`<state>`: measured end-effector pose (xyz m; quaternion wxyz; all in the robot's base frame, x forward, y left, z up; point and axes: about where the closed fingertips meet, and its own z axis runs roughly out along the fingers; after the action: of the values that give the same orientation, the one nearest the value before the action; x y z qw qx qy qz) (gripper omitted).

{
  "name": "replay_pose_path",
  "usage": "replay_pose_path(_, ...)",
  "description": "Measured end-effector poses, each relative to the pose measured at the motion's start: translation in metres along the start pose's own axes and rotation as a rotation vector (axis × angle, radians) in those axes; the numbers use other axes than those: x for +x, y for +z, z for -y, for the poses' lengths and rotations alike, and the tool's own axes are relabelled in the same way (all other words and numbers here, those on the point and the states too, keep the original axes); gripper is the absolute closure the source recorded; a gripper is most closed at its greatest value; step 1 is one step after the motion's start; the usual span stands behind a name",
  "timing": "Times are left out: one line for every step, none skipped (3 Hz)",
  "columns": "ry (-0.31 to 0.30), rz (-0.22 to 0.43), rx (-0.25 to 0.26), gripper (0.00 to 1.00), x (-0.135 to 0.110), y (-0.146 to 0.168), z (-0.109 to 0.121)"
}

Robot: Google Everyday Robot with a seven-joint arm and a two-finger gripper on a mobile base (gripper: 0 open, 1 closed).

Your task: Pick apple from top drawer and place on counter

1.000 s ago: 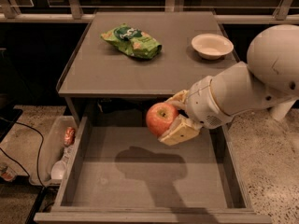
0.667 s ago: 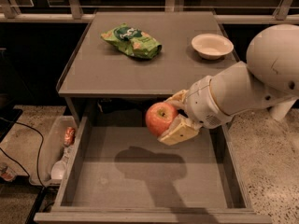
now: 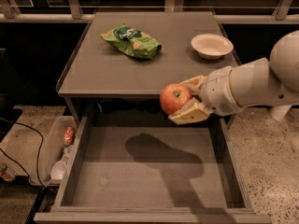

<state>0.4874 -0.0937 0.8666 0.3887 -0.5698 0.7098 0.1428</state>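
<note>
Nearest, the top drawer [image 3: 117, 185] stands pulled out, the arm's shadow across its gray bottom. Above its back part the gripper [image 3: 186, 101] is clamped on the apple [image 3: 173, 97], held in the air, apparently about level with the front edge of the counter [image 3: 140, 73]. Farther back on the counter lie a green snack bag [image 3: 131, 41] and a white bowl [image 3: 211, 45], well apart.
</note>
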Motion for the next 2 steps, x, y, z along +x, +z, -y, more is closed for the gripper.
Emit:
replay_pose_path(0.045,0.11,0.104,1.0,0.003,-0.011,0.053)
replay_pose_path(0.122,0.212,0.163,1.0,0.004,-0.012,0.101)
